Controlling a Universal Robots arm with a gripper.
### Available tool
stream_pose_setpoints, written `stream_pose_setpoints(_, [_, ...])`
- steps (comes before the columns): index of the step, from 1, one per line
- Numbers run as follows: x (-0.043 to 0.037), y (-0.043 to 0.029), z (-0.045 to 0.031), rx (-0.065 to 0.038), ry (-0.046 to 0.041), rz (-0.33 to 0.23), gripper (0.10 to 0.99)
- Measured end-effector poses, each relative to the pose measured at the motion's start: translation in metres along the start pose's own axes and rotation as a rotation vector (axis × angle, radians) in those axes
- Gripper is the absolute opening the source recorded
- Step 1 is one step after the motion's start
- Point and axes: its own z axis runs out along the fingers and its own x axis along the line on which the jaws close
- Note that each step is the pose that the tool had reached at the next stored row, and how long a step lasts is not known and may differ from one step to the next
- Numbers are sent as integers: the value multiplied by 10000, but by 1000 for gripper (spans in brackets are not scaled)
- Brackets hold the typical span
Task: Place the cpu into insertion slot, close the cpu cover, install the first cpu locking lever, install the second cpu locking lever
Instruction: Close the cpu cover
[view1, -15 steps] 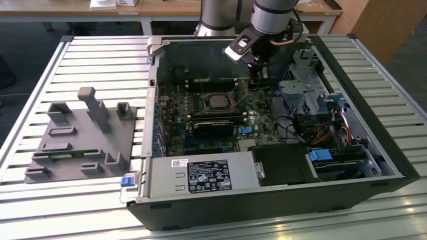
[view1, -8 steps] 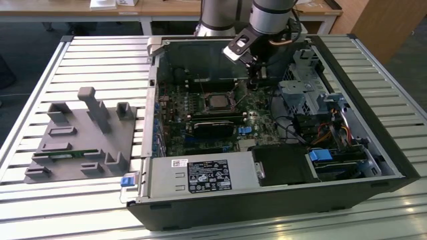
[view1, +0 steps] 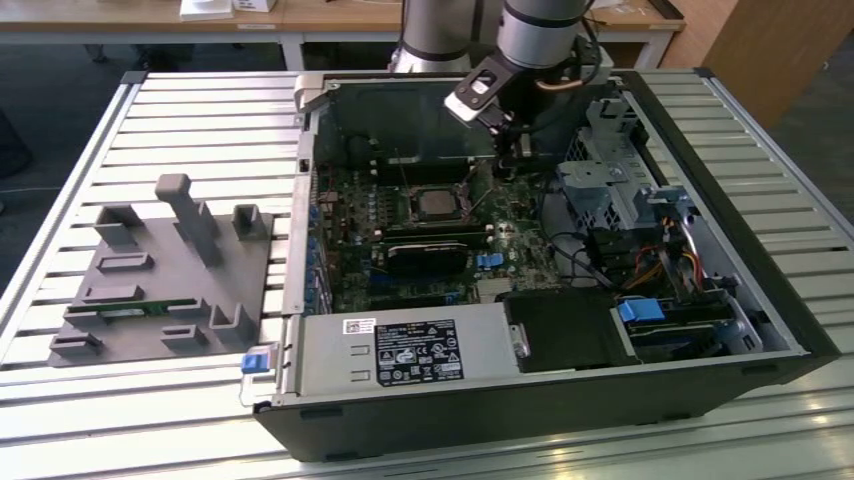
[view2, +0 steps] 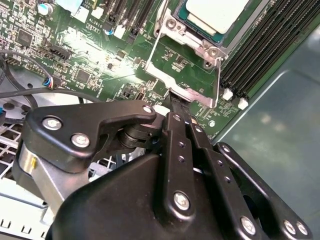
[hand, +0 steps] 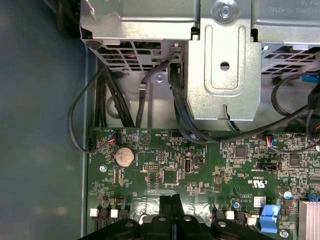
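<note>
Cpu (view2: 217, 12) sat in the insertion slot (view1: 415, 204), cpu cover (view2: 192, 44) still open beside it; tool (view2: 176, 102), clenched empty, stood at the cover's free edge; latching judged unfinished.

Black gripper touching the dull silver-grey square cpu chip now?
Apart. In the second wrist view gripper tips sit beyond the cpu cover, green board showing between them and the cpu.

Green board (hand: 200, 170) speckled with black chips. Pale silver-grey cpu (view2: 217, 12) beside a shiny silver cover (view2: 192, 45). Matte black gripper (view2: 177, 102). Black case (view1: 534, 420); at its nine o'clock, a plain grey jig (view1: 160, 270) on a pale striped table (view1: 80, 400).
</note>
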Motion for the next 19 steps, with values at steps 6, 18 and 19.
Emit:
stream_pose_setpoints(6, [0,-18,0,0,0,0,106])
stream_pose_setpoints(18, [0,-60,0,0,-1,0,106])
stream_pose_setpoints(19, [0,-65,0,0,-1,0,106])
